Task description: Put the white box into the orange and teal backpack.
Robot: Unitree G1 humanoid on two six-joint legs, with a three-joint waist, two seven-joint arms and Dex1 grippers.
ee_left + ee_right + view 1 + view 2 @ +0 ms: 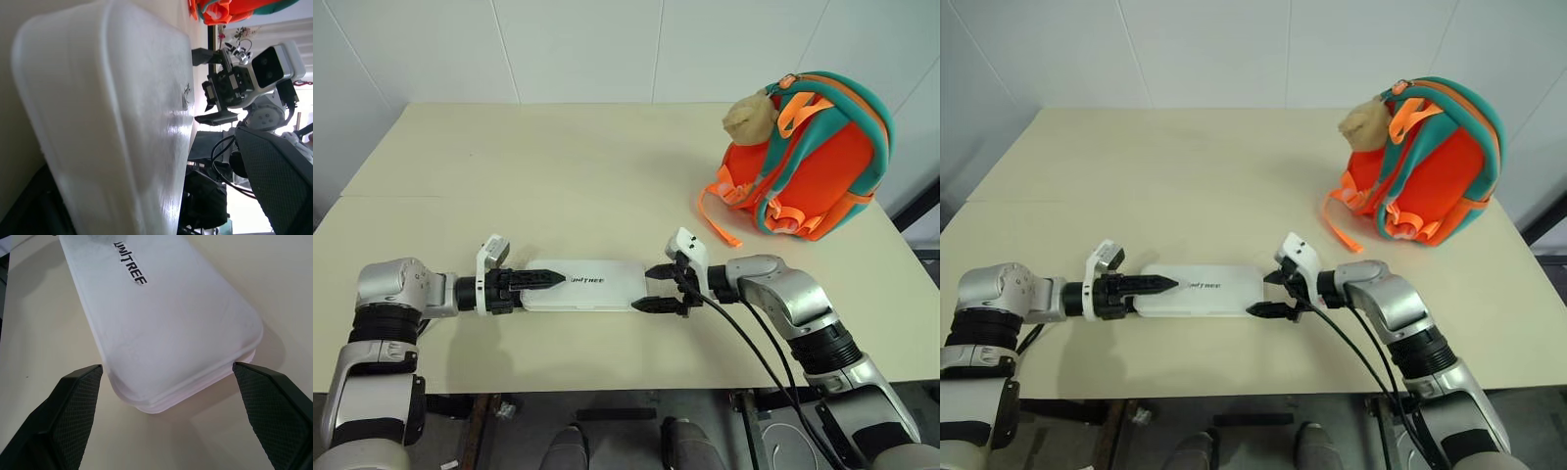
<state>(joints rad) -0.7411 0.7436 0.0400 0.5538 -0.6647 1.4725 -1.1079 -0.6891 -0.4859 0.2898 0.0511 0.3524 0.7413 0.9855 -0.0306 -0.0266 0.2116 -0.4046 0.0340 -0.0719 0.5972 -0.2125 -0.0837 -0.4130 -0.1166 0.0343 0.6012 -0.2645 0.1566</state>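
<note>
The white box [592,285] lies flat near the table's front edge, its dark lettering facing up. My left gripper [544,286] is at the box's left end, open, with one black finger [536,278] lying over the top of the box. My right gripper [654,288] is open at the box's right end. Its two fingers [73,401] stand on either side of the rounded corners, apart from the box. The orange and teal backpack [818,162] stands upright at the far right of the table, with a beige plush charm [750,117] on its top.
The beige table [558,166] stretches wide between the box and the backpack. An orange webbing strap [717,220] trails from the backpack onto the table. Black cables [754,343] hang from my right wrist over the front edge. White walls stand behind the table.
</note>
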